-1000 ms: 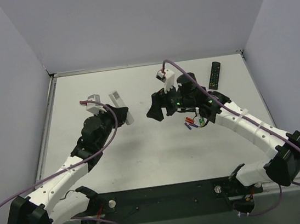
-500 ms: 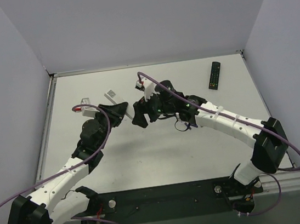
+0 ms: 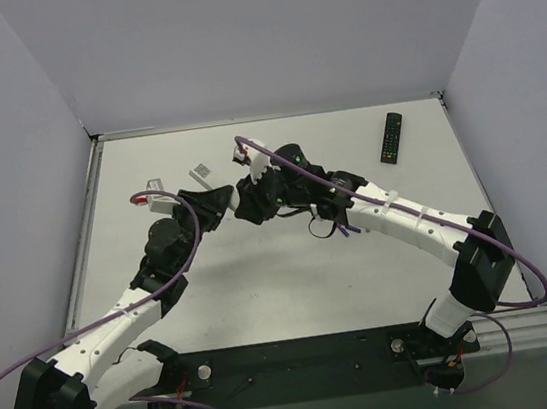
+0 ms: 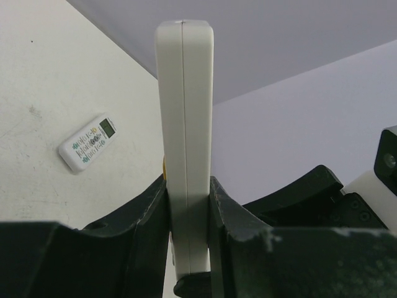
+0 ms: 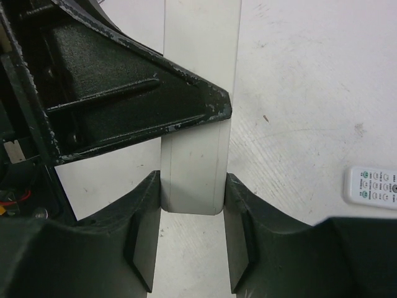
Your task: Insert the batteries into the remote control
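Observation:
My left gripper (image 3: 224, 209) is shut on the slim white remote control (image 3: 237, 199) and holds it on edge above the table. In the left wrist view the remote (image 4: 185, 118) stands up between my left gripper's (image 4: 186, 186) jaws. My right gripper (image 3: 248, 206) meets it from the right. In the right wrist view the remote's free end (image 5: 195, 167) sits between my right gripper's (image 5: 193, 186) jaws, both touching its sides, with the left gripper's finger (image 5: 130, 105) just above. The green batteries are out of sight, hidden by the right arm.
A wider white remote with a display (image 3: 201, 174) lies on the table behind the grippers; it also shows in the left wrist view (image 4: 89, 143) and the right wrist view (image 5: 372, 186). A black remote (image 3: 391, 137) lies at the back right. Small dark cells and wires (image 3: 345, 227) lie under the right forearm.
My right arm has swung left from the battery pile to the left gripper, and its jaws have come round the remote's free end. The left gripper has kept hold of the remote.

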